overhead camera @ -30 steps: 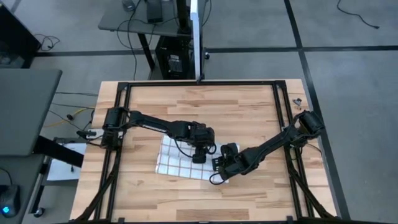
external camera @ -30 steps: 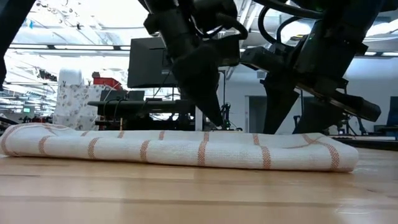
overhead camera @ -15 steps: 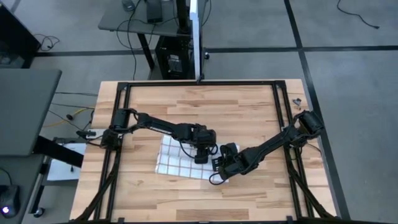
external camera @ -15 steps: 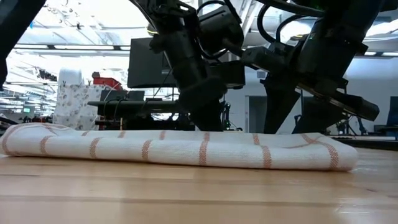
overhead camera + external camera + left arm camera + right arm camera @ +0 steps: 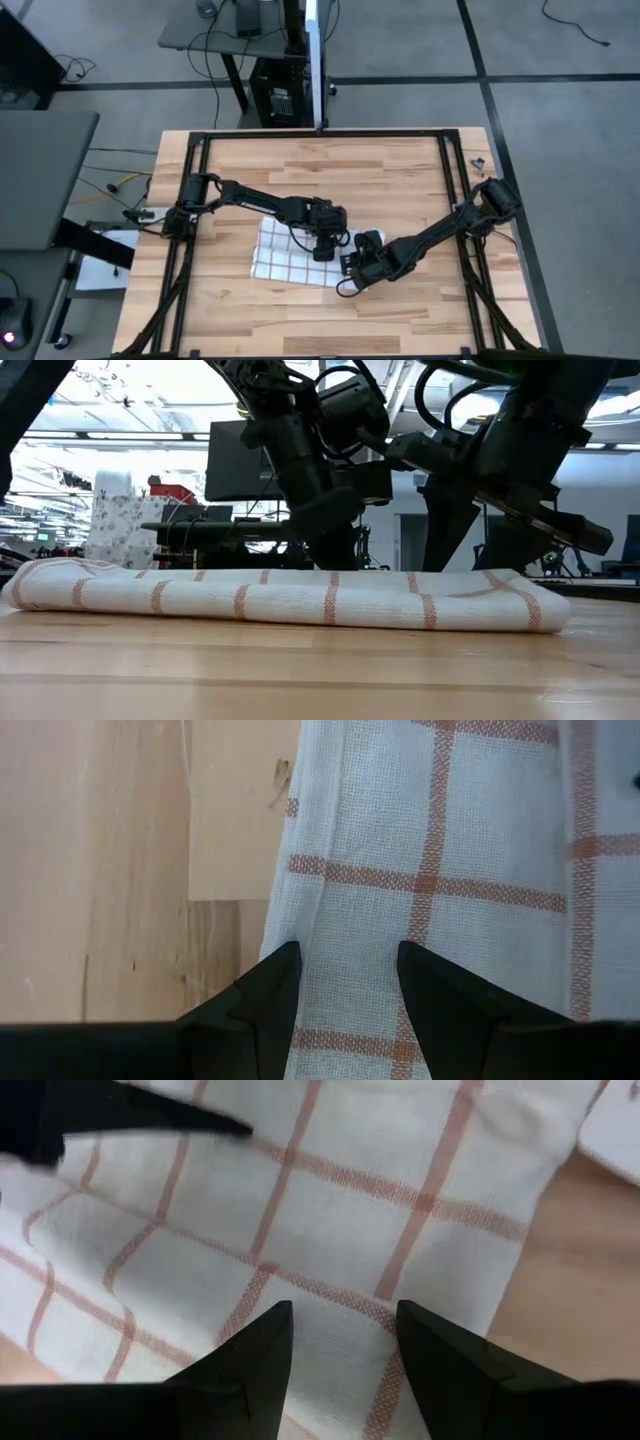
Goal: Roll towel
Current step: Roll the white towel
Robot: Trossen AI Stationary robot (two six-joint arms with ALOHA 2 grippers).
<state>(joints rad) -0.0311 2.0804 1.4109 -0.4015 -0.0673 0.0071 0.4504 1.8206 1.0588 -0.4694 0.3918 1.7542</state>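
where both open pincers meet, the thin woven towel lies folded flat.

The towel is thin woven cloth, matt, its weave plainly coarse between the left gripper's fingers. Beside those matt black, smooth fingers lies the table: pale wood, smooth, faintly glossy.

The desk has a light wooden plank top bordered by a black frame. One item lies directly on it: the towel, white with a red-brown grid, folded flat slightly toward 7 o'clock from the desk centre. In the low view the towel forms a low layered band resting flush on the wood.
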